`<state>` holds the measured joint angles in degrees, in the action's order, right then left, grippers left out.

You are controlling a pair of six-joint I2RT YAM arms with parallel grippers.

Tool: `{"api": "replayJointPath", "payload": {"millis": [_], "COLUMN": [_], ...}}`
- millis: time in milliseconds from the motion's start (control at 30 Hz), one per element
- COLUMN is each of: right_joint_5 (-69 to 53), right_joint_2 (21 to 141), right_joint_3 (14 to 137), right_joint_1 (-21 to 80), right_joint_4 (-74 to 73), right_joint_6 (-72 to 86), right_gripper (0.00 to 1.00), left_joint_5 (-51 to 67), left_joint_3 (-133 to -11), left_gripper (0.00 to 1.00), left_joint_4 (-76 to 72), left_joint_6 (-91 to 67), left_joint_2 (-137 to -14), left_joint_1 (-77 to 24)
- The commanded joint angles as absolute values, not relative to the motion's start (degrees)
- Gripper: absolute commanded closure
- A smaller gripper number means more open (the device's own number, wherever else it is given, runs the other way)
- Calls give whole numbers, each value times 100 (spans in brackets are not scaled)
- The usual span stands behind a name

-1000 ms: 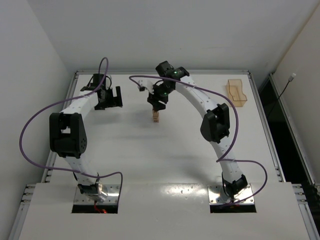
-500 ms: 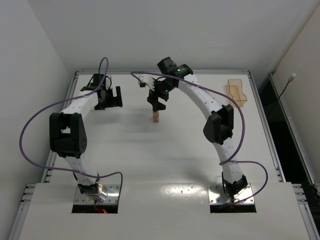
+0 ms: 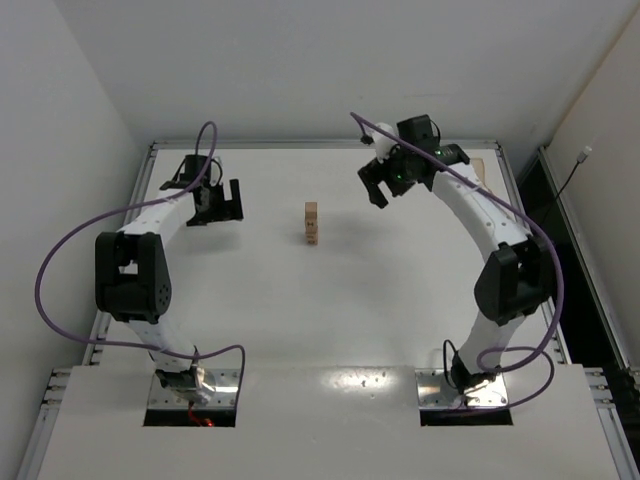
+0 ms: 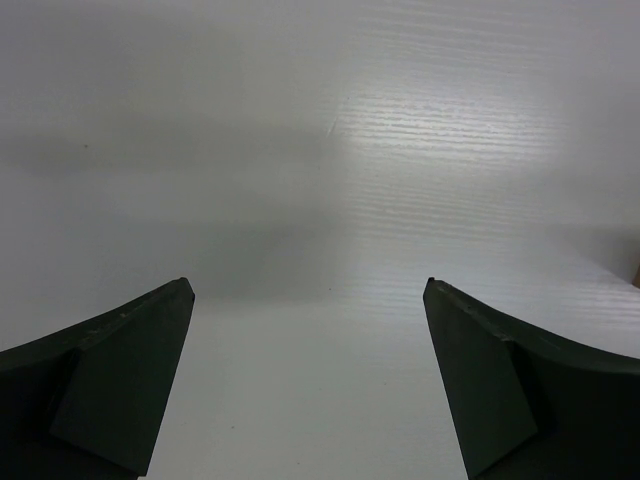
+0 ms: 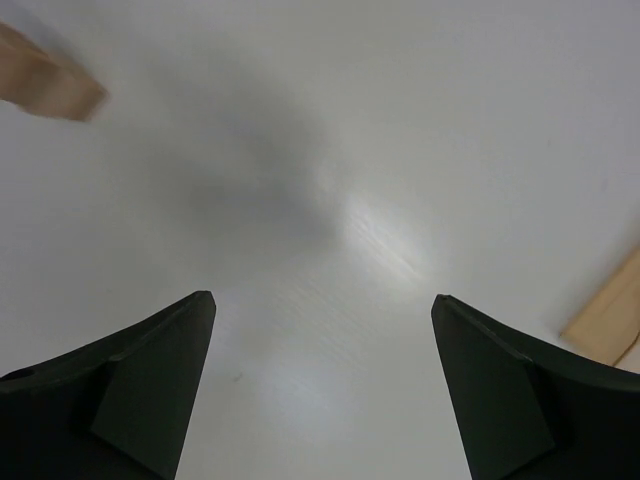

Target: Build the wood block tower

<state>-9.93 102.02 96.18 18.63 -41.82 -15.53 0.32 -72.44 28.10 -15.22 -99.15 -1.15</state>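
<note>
The tower (image 3: pixel 312 223) is being seen upright at upper centre of the top view, one cube wide, with nothing touching it. No loose cube is being picked out in any view, so stacking is being judged finished or nearly so. The cube count is not being resolved.

The left gripper (image 3: pixel 226 190), upper left, is being held wide and empty. The right gripper (image 3: pixel 373 188), upper right, is likewise being held wide and empty, well apart from the column.

A blurred tan block end is being shown only by the right wrist view, at its upper left. Little but bare table (image 3: pixel 400 300) is being shown by the left wrist view.
</note>
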Motion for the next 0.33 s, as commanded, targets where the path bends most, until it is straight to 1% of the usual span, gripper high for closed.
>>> {"api": "replayJointPath", "payload": {"millis": [0, 167, 300], "right_joint_5": [158, 316, 396], "right_joint_2": [9994, 9826, 9712], "right_joint_3": [8581, 8166, 8104], "right_joint_1": [1513, 968, 835], "right_joint_4": [-3437, -3156, -3050], "right_joint_6": [-519, -220, -167], "right_gripper": [13, 13, 13], "left_joint_5": [-114, -114, -114], "left_joint_3": [-7172, -7172, -7172], "left_gripper": [0, 0, 0], "left_joint_4": [2522, 2522, 2522], "left_joint_6": [-1424, -1424, -1424], "left_joint_2": [-9642, -9642, -9642], "left_joint_1": [-70, -70, -70]}}
